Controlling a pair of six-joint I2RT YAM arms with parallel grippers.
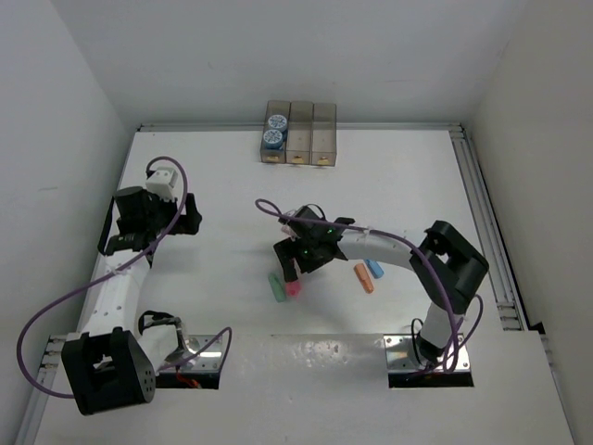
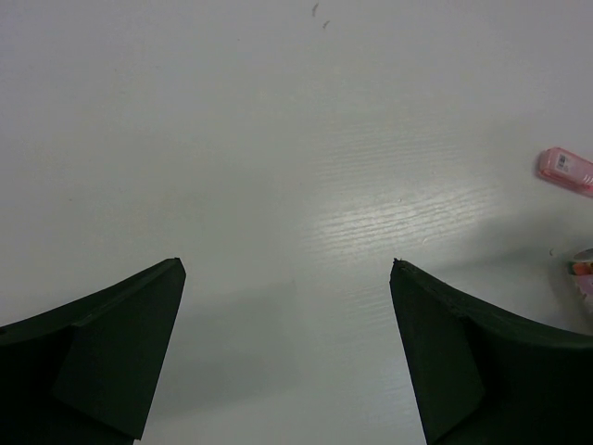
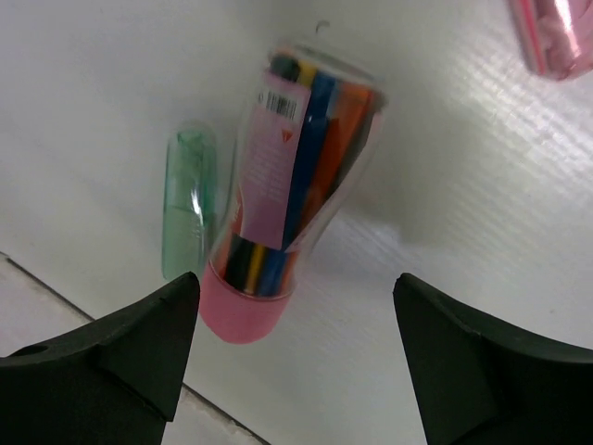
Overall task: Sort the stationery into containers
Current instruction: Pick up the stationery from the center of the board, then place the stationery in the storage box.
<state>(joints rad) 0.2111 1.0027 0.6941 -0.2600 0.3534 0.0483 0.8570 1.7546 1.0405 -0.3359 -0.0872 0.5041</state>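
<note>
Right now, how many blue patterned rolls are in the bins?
2, both in the leftmost bin: far roll at its back end, near roll just in front of it.

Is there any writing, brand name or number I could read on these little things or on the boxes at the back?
No words or numbers can be read anywhere.
clear case: a white barcode sticker and a small red triangle on its pink label; the print is too blurred to read.
pink piece: a small white sticker, too small to read.
bins: a yellowish mark at one end of each, too small to read.
</note>
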